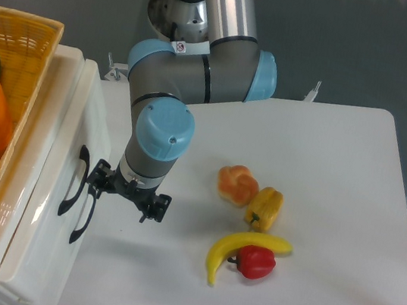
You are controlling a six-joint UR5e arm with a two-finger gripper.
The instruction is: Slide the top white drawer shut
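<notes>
You are looking at the top white drawer (66, 201) at the bench's left, seemingly nearly shut, little travel remaining. The gripper (126, 196) is hovering beside its handle (74, 179), jaws spread wide, holding nothing.

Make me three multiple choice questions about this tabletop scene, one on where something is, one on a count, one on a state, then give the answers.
1. Where is the red pepper?
A. In the yellow basket
B. Against the banana
C. On the drawer unit

2. How many black handles show on the white drawer fronts?
A. One
B. Two
C. Four

3. Where is the gripper?
A. Beside the handles
B. Over the yellow pepper
C. Inside the basket

Answers: 1 B, it touches the banana's inner curve. 2 B, two curved handles. 3 A, its fingers sit right of the handles, well above the table.
</notes>
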